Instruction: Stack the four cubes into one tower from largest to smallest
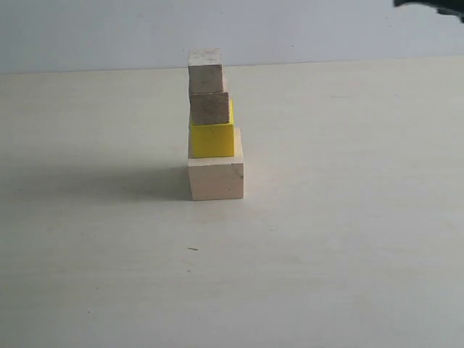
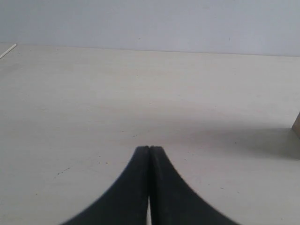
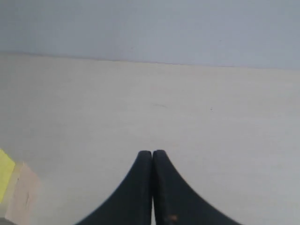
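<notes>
Even, bright, slightly washed-out light — the tower (image 1: 212, 136) throws a soft shadow leftward across the table (image 1: 348, 232), so light comes from the right — all views a little soft

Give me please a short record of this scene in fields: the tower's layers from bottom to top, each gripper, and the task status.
tower: four cubes, standing on the table
bottom layer: largest pale wood cube
second layer: yellow cube
third layer: grooved wood cube
top layer: small pale wood cube
left gripper: shut, holding nothing
right gripper: shut, holding nothing
task status: looks complete
</notes>
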